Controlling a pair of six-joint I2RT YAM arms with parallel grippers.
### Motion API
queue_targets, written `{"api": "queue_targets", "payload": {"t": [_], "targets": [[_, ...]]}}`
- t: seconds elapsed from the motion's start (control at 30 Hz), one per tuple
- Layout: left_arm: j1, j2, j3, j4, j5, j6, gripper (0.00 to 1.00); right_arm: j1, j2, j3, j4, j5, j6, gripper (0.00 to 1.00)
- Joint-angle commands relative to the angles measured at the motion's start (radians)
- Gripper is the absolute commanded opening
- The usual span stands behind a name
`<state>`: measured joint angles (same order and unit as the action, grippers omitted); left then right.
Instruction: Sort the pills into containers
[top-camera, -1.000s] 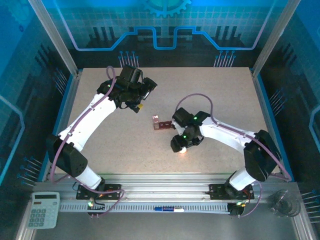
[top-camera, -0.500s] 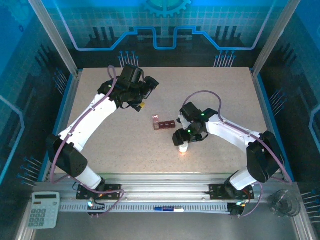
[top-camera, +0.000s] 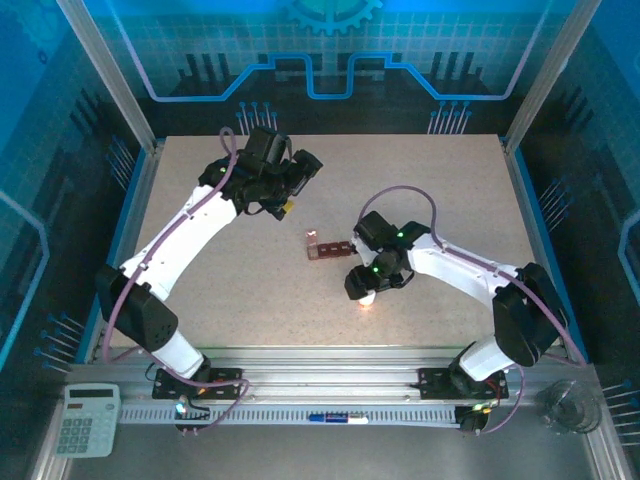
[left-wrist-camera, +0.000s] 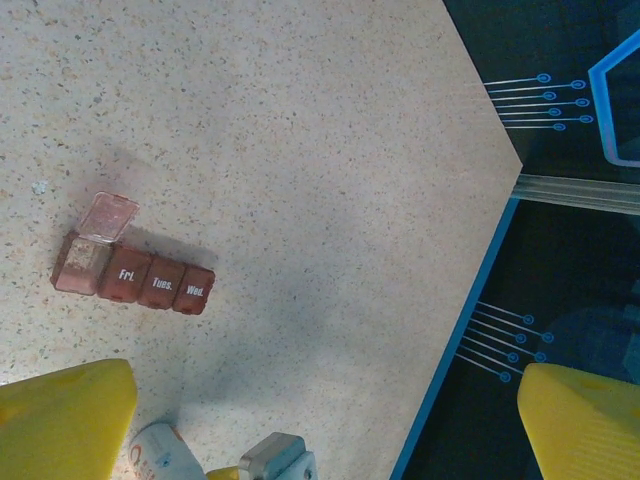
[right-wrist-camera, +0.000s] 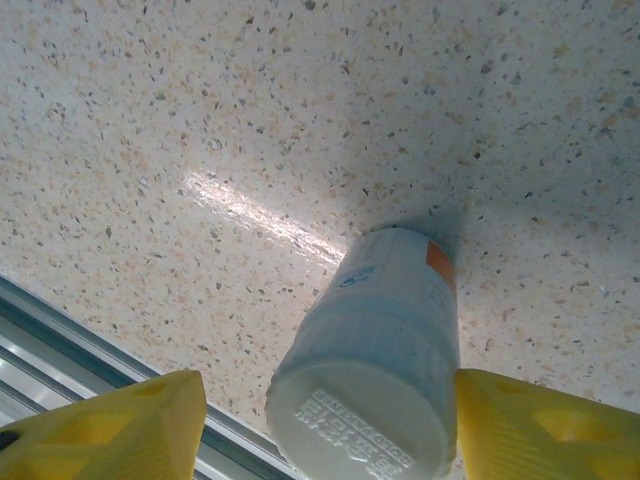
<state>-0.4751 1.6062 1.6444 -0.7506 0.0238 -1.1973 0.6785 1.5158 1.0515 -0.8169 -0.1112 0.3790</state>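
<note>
The right pincer (right-wrist-camera: 328, 405) stands open around a white pill bottle (right-wrist-camera: 370, 340); its right finger touches the bottle and its left finger is apart from it. The bottle rests on the speckled surface (right-wrist-camera: 200, 100). The left pincer (left-wrist-camera: 325, 400) is wide open and holds nothing. The reddish-brown pill organizer (left-wrist-camera: 132, 277) lies at the left of that frame, with its end lid raised.

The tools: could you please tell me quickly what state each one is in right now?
Left tool: open, holding nothing.
Right tool: open, straddling the white bottle, a gap at one finger.
</note>
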Motion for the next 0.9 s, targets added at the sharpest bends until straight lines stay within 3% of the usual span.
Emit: {"api": "queue_targets", "payload": {"t": [0.0, 0.33, 0.67, 0.77, 0.87], "targets": [[-0.006, 0.009, -0.007, 0.005, 0.003, 0.027, 0.99, 0.012, 0.015, -0.005, -0.03, 0.027, -0.014, 0.62], [-0.004, -0.003, -0.063, 0.034, -0.004, 0.03, 0.99, 0.018, 0.02, -0.022, -0.009, 0.036, -0.019, 0.45], [-0.004, -0.035, -0.151, 0.077, -0.016, 0.043, 0.99, 0.026, 0.021, -0.046, 0.033, 0.039, -0.02, 0.58], [-0.004, -0.04, -0.166, 0.083, -0.017, 0.05, 0.99, 0.032, 0.029, -0.045, 0.037, 0.045, -0.022, 0.58], [-0.004, -0.045, -0.185, 0.097, -0.019, 0.064, 0.99, 0.033, 0.034, -0.042, 0.042, 0.048, -0.023, 0.52]]}}
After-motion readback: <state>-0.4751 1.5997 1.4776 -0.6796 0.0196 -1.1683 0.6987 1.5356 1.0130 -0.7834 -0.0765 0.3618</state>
